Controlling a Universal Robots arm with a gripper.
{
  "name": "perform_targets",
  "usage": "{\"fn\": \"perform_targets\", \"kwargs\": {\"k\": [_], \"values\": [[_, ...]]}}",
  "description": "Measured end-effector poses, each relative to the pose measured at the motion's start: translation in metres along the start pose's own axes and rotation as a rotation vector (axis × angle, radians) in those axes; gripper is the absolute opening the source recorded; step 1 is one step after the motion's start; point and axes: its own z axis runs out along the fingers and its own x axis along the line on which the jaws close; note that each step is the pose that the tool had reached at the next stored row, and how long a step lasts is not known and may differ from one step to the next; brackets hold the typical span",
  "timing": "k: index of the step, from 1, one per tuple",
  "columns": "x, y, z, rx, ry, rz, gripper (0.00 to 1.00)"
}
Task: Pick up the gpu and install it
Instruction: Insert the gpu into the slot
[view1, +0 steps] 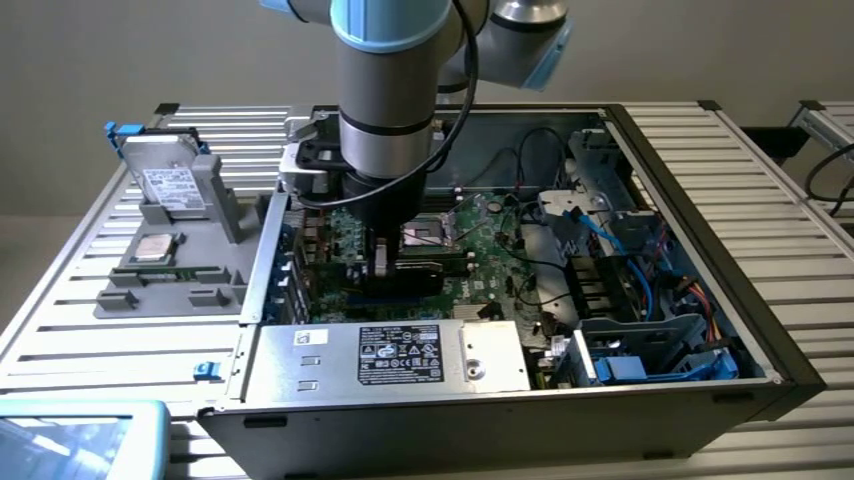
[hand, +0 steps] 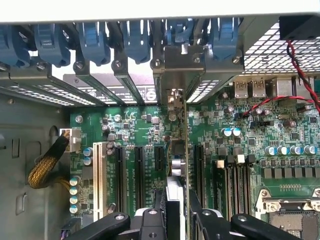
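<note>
Gpu upright on edge over motherboard inside PC case; parts tray beside case, exterior view's left.

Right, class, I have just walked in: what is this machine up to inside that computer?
A robot arm reaches down into an open desktop computer case. Its gripper holds the gpu, a thin green card with a silver end bracket, edge-on between its fingers, standing upright over the black expansion slots of the green motherboard. The bracket end meets the rear slot opening under the blue clips. A silver white-labelled hard drive rests on a grey holder outside the case.
</note>
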Motion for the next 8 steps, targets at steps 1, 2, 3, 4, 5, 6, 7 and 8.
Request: {"fn": "perform_targets", "kwargs": {"k": [1,2,3,4,5,6,7,8], "values": [[0.0000,0.0000,0.0000,-0.0015,-0.0003,0.000,0.28],[0.0000,0.0000,0.0000,-0.0028,-0.0004,0.000,0.28],[0.0000,-0.0001,-0.0001,-0.0049,-0.0003,0.000,0.28],[0.0000,0.0000,-0.0001,-0.0059,-0.0002,0.000,0.28],[0.0001,0.0001,-0.0001,-0.0071,0.0000,0.000,0.28],[0.0001,0.0001,-0.0002,-0.0082,0.0001,0.000,0.28],[0.0001,0.0001,-0.0001,-0.0083,0.0001,0.000,0.28],[0.0000,0.0002,-0.0001,-0.0084,0.0001,0.000,0.28]]}}
